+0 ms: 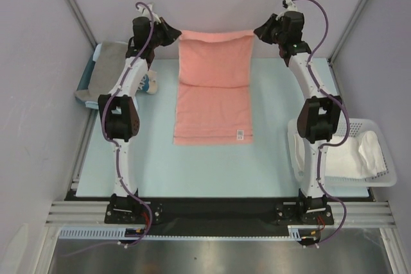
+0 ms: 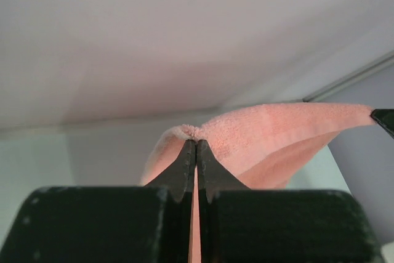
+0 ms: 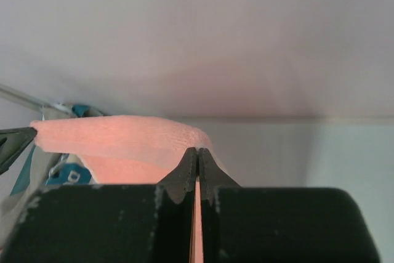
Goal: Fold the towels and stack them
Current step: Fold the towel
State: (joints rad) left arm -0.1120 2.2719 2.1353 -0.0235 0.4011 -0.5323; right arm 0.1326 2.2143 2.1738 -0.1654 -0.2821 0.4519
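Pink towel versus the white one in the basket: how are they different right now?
The pink towel is spread out smooth, while the white towel lies crumpled. The pink towel has its far corners pinched and raised by the left gripper and right gripper; nothing touches the white towel. The pink towel's near part rests on the table; the white towel sits in the basket. Both are plain soft cloth.

Right gripper (image 3: 197, 149) tight on a corner of salmon-pink towel (image 3: 117, 137) — taut edge leftward.
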